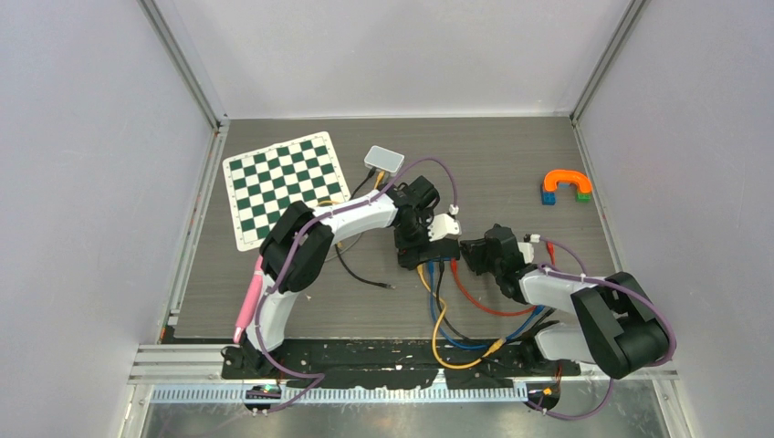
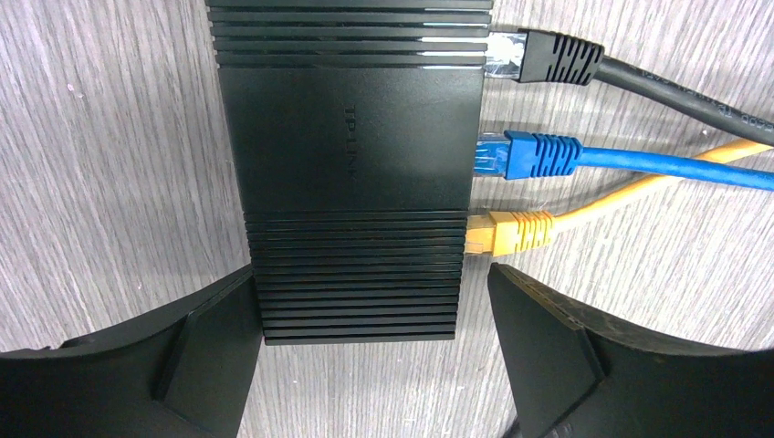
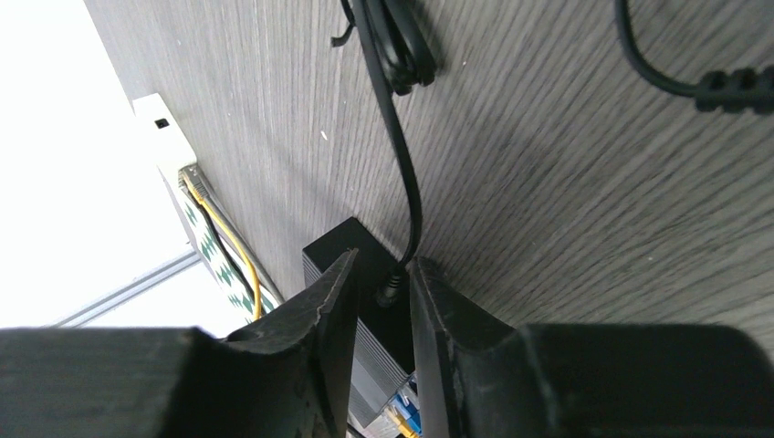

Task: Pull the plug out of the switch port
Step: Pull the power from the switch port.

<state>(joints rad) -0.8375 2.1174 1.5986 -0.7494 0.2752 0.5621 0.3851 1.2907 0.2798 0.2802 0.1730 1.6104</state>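
1 grey table [image 1: 511, 155] carries the black switch [image 2: 351, 182] near centre. The left gripper [image 2: 370, 274] stands wide open, straddling the switch's end. The right gripper [image 3: 385, 265] is narrowed, its fingers flanking the black plug [image 3: 391, 294] seated in the switch; firm grip cannot be confirmed. 4 network plugs [image 2: 534, 153] occupy the adjacent long side.

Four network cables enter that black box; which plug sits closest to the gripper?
The yellow plug, right beside the left gripper; blue plug, black plug and red plug sit farther away.
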